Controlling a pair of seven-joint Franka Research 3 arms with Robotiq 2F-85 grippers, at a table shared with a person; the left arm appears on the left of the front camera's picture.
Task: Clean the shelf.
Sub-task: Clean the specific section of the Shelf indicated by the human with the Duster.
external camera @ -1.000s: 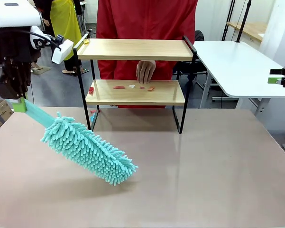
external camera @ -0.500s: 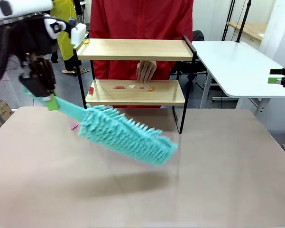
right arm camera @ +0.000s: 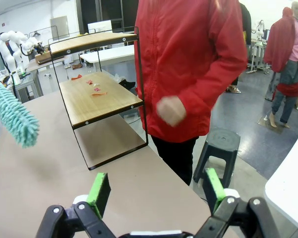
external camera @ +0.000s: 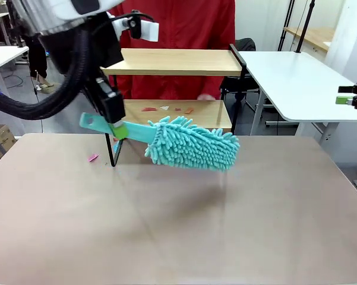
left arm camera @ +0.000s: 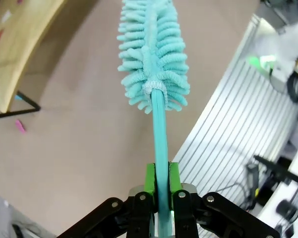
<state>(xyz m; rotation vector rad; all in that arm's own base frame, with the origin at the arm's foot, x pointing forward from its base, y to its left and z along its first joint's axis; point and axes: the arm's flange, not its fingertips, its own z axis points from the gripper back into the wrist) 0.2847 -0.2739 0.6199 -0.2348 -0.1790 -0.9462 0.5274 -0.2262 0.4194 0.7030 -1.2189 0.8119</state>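
Left claw (external camera: 120,129) is clamped tight on our teal duster (external camera: 193,145), fluffy head stretching sideways from it. We see the shelf (external camera: 172,61) just behind that claw, red scraps (external camera: 148,109) on its lower board. Right claw (right arm camera: 156,191) hangs with fingers (right arm camera: 100,191) wide apart, the shelf well ahead of it.

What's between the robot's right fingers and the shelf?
Only bare table lies between the right fingers and the shelf, as the right wrist view shows.
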